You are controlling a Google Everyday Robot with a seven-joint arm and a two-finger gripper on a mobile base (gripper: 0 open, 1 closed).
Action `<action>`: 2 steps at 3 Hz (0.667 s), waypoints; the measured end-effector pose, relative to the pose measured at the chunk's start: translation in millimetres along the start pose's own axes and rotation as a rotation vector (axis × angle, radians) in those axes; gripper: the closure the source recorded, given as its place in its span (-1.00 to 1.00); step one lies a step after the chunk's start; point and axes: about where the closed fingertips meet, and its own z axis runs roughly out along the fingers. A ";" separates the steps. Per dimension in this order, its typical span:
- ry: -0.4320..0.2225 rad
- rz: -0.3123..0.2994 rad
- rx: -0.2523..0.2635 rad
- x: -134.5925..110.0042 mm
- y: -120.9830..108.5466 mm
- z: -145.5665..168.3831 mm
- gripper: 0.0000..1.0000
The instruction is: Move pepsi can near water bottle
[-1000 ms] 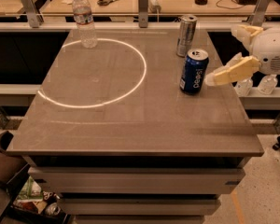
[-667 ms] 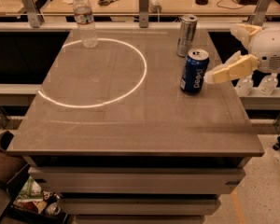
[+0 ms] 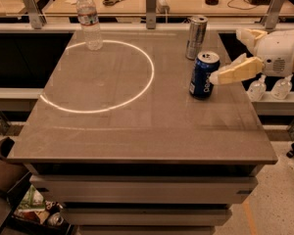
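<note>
Gripper (image 3: 225, 57) spread beside pepsi can (image 3: 204, 75)

My fingers stood parted over the table's (image 3: 137, 131) right edge, the nearer fingertip at the can's side. It stood upright by the silver can (image 3: 196, 31), well apart from the water bottle (image 3: 89, 21).

Dim warm lt, end effector (image 3: 227, 56) lit, rt

The pepsi can (image 3: 204, 75), dark blue with white letters and a silver top, stands upright on the right side of the table (image 3: 137, 131). The water bottle (image 3: 89, 20) (clear, white cap, white-and-red label) stands upright at the far left, well apart. The gripper (image 3: 227, 55) is just beside the can on its right, with fingers spread.
</note>
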 end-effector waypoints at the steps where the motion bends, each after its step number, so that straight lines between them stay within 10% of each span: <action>1: -0.008 0.019 0.002 8.9 -2.7 5.3 -1.00; 2: -0.022 0.037 0.004 20.8 -3.7 8.1 -1.00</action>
